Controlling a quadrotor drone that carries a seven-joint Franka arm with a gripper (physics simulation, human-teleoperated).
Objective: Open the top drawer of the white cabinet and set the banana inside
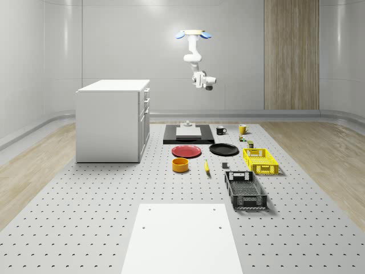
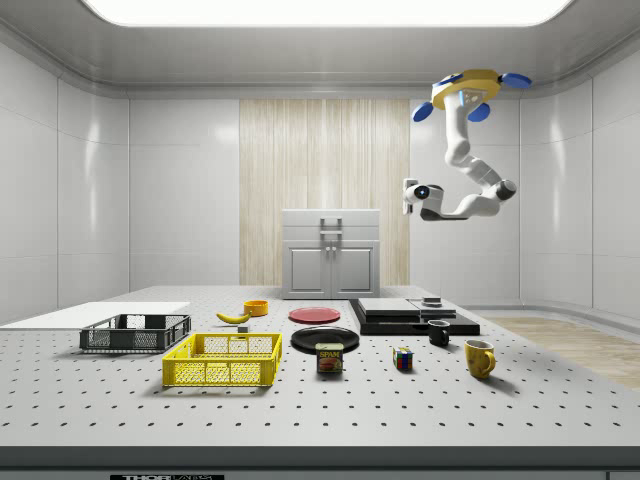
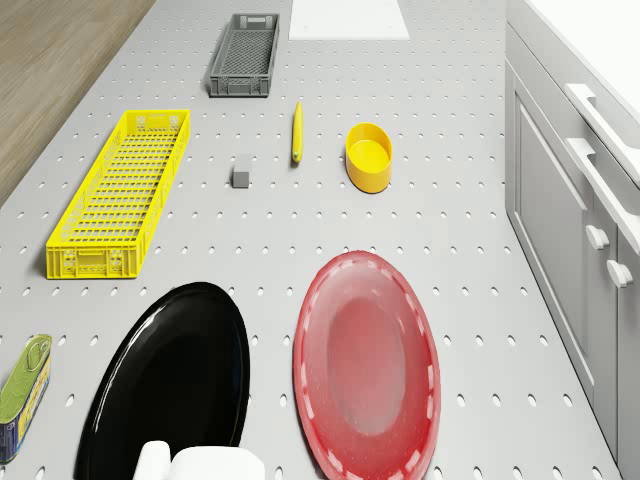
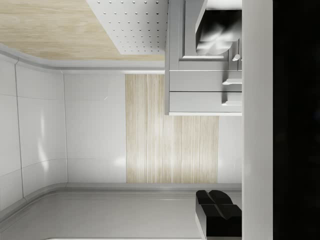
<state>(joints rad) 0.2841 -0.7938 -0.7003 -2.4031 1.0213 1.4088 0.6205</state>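
Drone [image 1: 193, 35]: hovers high in the air, above the black slab [image 1: 189, 135] at the far end of the pegboard table [image 1: 85, 217]; near the ceiling in side view.
Arm: hangs below drone, bent, wrist turned sideways toward the cabinet.
Gripper [image 1: 210, 85]: up in the air, well above the table, holding nothing. In wrist view the two dark fingers [image 4: 218, 197] stand far apart, a wide gap between them, so open.
White cabinet [image 1: 112, 120]: at whole-scene view's left; drawers w/ handles on the face toward the plates; top drawer [image 1: 146, 93] flush, closed.
Banana [image 1: 206, 166]: flat on the table, between orange bowl [image 1: 181, 164] and small grey cube [image 1: 224, 166]; well apart from cabinet and from gripper.
Red plate [image 3: 366, 364]: beside black plate [image 3: 170, 388], nearer the cabinet.
Yellow crate [image 1: 260, 160]: whole-scene view's right; black crate [image 1: 245, 189] just nearer the camera.
Can [image 2: 329, 357]: label reads "SPAM" in side view; stands by yellow crate.
Other bits: coloured cube [image 2: 402, 359], black mug [image 2: 439, 333], yellow mug [image 2: 479, 358].
Writing: strip at the side view's bottom edge, too small to read.
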